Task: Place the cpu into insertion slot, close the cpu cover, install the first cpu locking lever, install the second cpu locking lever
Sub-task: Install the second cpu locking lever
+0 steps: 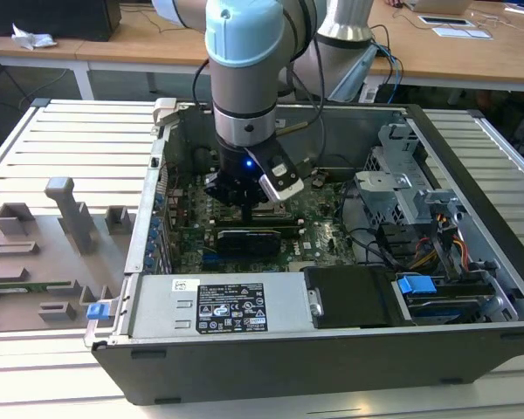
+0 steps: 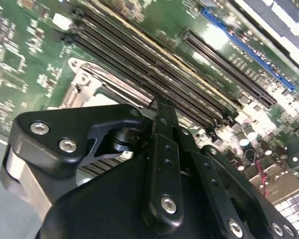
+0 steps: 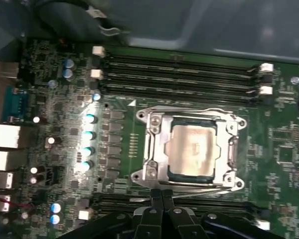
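Gripper: I see it low inside the open computer case in the exterior view, poised just above the green board. In both wrist views the two black fingers are pressed together at the tips with nothing between them.
Cpu: dull silver square, lying flat in the insertion slot, a short way ahead of my fingertips in the first wrist view.
Cpu cover: silvery frame lies down flat around the chip, window over the metal top. Its near edge sits just beyond the fingertips.
Locking levers: thin wire runs along the near edge of the socket, right at the fingertips; I cannot tell whether it is latched.
Memory slots: long black rows on the far side of the socket from the gripper, another set directly beneath the fingers.
Contact: I cannot tell whether the fingertips touch the cover or lever.
Outside the case: grey fixture tray on the slatted table, well off toward the exterior view's left of the gripper.
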You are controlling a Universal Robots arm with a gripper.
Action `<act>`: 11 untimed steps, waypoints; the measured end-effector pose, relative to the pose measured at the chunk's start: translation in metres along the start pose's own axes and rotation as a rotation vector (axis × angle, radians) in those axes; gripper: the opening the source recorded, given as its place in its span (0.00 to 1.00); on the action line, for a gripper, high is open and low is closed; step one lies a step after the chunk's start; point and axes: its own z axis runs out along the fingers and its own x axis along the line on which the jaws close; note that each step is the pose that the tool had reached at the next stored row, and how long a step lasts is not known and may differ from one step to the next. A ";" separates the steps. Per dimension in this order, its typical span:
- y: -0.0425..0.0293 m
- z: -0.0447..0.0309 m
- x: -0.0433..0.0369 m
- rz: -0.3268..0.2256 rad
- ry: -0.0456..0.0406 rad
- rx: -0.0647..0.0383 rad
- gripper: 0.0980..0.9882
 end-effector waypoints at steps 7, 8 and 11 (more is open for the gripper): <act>-0.0013 0.0036 0.0084 -0.075 0.0048 -0.018 0.01; -0.0015 0.0042 0.0105 -0.088 0.0055 -0.021 0.01; -0.0015 0.0058 0.0133 -0.106 0.0059 -0.031 0.01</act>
